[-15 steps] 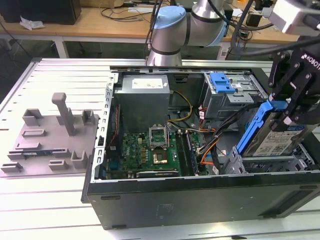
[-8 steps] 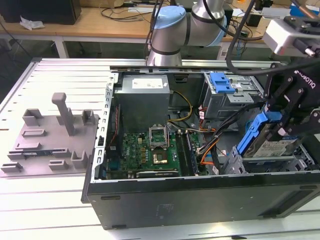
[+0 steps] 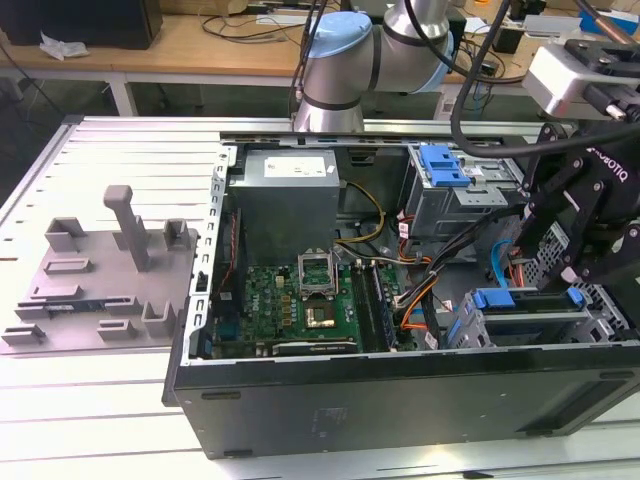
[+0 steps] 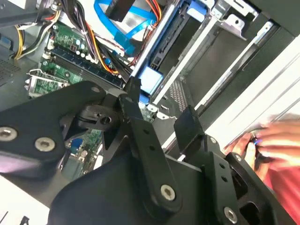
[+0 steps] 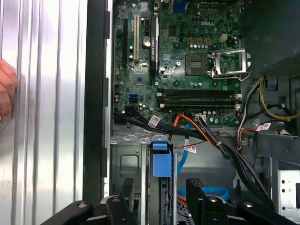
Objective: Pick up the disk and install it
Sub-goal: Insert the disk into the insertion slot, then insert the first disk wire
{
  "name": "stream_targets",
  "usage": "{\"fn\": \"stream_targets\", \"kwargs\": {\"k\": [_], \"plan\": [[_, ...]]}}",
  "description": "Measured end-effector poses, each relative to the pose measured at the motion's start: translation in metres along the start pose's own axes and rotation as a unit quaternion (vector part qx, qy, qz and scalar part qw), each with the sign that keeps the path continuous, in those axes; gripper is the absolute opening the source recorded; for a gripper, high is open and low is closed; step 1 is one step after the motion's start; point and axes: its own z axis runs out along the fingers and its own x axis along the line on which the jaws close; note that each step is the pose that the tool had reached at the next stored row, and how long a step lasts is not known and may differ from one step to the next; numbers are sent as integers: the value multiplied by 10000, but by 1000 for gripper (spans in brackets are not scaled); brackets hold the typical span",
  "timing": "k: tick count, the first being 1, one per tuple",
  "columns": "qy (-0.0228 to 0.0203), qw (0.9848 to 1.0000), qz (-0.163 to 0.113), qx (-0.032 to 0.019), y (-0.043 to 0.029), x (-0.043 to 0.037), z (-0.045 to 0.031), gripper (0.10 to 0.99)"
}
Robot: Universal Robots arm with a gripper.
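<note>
Here, the computer case [image 3: 400, 400] lies open on the slatted metal tabletop [image 3: 130, 160]. The pincer [image 3: 565, 270] hangs over the end of the case that is at the exterior view's right. The disk [image 3: 530, 303] is inside the case at that same end. It stands on its edge in a metal drive cage [image 3: 600, 310], with a blue rail piece at each of its 2 ends.

In the first wrist view the pincer [image 5: 161, 185] is spread wide. Its 2 black fingers [image 5: 127, 192] stand 1 on each side of the disk's blue end tab [image 5: 161, 161], with a gap to it on both sides, so it holds nothing. The second wrist view shows the same wide stance.

Also inside the case, the green motherboard [image 5: 187, 70] lies flat on the case floor. A bundle of black, orange and yellow cables [image 5: 215, 140] runs between it and the cage. The grey power supply [image 3: 285, 190] sits in the case at the wall nearest the arm's base [image 3: 335, 70].

Outside the case, at the exterior view's left, a grey fixture [image 3: 110, 270] with upright pegs rests on the tabletop. A person's hand [image 5: 7, 91] lies on the tabletop, outside the case and apart from its wall.
</note>
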Motion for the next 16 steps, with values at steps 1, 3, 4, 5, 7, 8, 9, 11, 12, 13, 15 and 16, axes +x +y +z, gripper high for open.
{"fn": "stream_targets", "kwargs": {"k": [1, 3, 4, 5, 7, 8, 9, 11, 12, 13, 15, 16], "plan": [[0, 10000, -3, 0, 0, 0, 0, 565], [1, 10000, -10, 0, 0, 0, 0, 565], [0, 10000, -13, 0, 0, 0, 0, 565], [1, 10000, -17, 0, 0, 0, 0, 565], [1, 10000, -23, 0, 0, 0, 0, 565], [2, 10000, -25, 0, 0, 0, 0, 565], [2, 10000, -28, 0, 0, 0, 0, 565], [2, 10000, -37, 0, 0, 0, 0, 565], [2, 10000, -40, 0, 0, 0, 0, 565], [3, 10000, -43, 0, 0, 0, 0, 565], [3, 10000, -56, 0, 0, 0, 0, 565], [4, 10000, -65, 0, 0, 0, 0, 565]]}}
